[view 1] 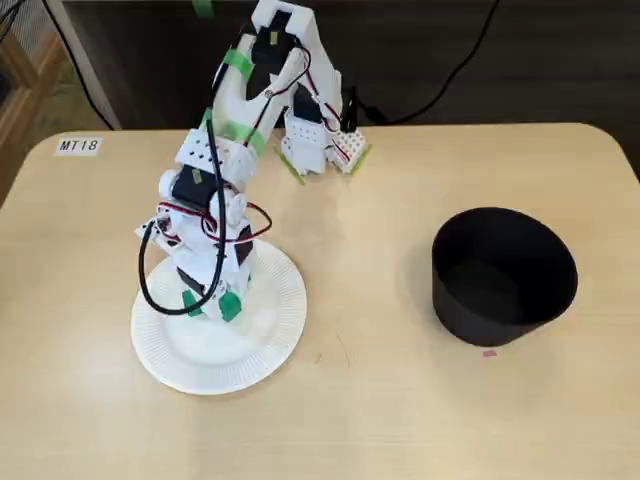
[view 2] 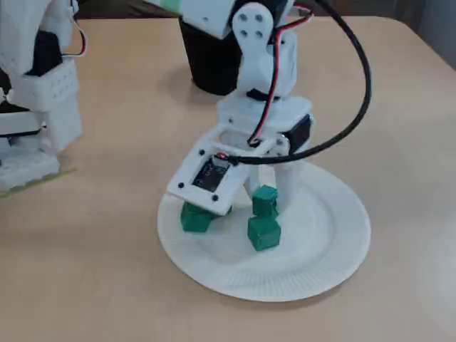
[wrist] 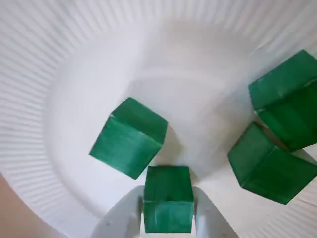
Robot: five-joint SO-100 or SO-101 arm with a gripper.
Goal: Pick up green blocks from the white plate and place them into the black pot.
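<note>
Near the tabletop's left edge in a fixed view, the gripper (view 1: 213,303) hangs over the white plate (view 1: 275,335); the black pot (view 1: 505,275) stands near the right edge. Wrist view: fingers (wrist: 121,218) clamp one green block (wrist: 168,198), with three loose blocks (wrist: 130,144) nearby on the plate. In a fixed view, the green block (view 2: 265,201) sits just above a loose one.

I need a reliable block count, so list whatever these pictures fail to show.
- Black pot: its inside is too dark in a fixed view to show any contents.
- White plate: the arm covers its blocks there.
- Rightmost green block: cut off by the wrist view's right edge.
- Pincer: cut off by its bottom edge.
</note>
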